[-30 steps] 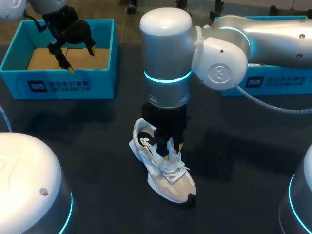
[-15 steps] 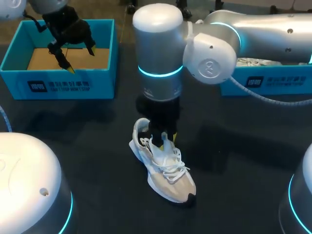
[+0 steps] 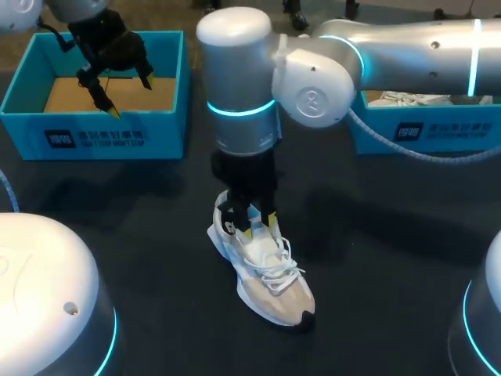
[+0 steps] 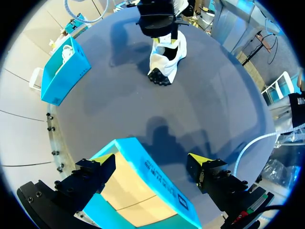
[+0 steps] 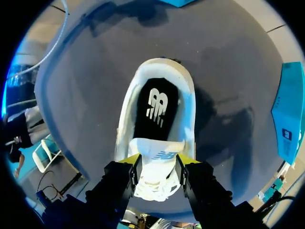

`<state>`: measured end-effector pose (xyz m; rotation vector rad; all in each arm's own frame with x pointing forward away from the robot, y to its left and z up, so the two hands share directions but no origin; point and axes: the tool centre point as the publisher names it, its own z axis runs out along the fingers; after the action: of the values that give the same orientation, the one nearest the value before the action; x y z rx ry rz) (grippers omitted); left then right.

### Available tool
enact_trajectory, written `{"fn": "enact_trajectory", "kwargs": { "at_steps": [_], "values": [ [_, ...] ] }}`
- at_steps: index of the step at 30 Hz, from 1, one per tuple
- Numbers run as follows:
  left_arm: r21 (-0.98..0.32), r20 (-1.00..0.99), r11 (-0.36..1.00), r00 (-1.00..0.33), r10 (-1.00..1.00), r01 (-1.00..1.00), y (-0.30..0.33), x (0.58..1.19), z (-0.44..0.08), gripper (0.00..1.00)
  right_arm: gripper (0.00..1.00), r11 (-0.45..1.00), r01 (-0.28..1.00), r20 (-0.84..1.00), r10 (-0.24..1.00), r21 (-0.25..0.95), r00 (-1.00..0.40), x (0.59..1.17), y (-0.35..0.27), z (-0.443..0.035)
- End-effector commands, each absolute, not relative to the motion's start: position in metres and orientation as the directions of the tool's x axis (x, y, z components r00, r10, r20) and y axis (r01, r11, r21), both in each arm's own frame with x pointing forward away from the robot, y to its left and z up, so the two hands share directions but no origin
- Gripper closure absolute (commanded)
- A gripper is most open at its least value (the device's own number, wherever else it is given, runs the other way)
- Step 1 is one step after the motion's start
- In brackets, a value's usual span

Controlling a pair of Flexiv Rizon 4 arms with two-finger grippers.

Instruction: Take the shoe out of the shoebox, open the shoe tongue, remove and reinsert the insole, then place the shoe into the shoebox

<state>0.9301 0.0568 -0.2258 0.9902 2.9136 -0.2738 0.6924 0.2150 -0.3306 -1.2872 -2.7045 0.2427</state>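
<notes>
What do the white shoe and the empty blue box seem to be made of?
The shoe is probably matte mesh fabric, with soft woven laces and a black, rubber-like toe tip. The box is likely cardboard: smooth blue printed walls, plain brown floor inside.

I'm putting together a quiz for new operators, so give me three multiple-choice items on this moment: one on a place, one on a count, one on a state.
1. Where is the right gripper?
A at the tongue of the shoe; B at its toe; C under its sole.
2. How many blue boxes stand on the table?
A one; B two; C three.
3. The left gripper is:
A open; B shut on a box wall; C shut on an insole.

Key:
1 A, the tongue is pinched between its fingers.
2 B, the left shoebox and the right shoebox.
3 A, its fingers stand wide apart above the left shoebox, touching nothing.
</notes>
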Motion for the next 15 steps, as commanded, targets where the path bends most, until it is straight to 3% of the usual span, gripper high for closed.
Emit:
{"fn": "enact_trajectory", "kwargs": {
  "at_steps": [1, 9, 15],
  "values": [
    [-0.149, -0.104, 0.779, -0.793, 0.6, 0.609, 0.057, 0.93, -0.226, 0.0, 0.54, 0.618, 0.761, 0.023, 0.779, -0.194, -0.627, 0.688, 0.22, -0.336],
    [-0.149, -0.104, 0.779, -0.793, 0.6, 0.609, 0.057, 0.93, -0.226, 0.0, 0.54, 0.63, 0.763, 0.084, 0.776, -0.145, -0.625, 0.698, 0.209, -0.364],
    [-0.149, -0.104, 0.779, -0.793, 0.6, 0.609, 0.057, 0.93, -0.226, 0.0, 0.54, 0.629, 0.758, 0.031, 0.772, -0.172, -0.635, 0.697, 0.211, -0.337]
  ]
}}
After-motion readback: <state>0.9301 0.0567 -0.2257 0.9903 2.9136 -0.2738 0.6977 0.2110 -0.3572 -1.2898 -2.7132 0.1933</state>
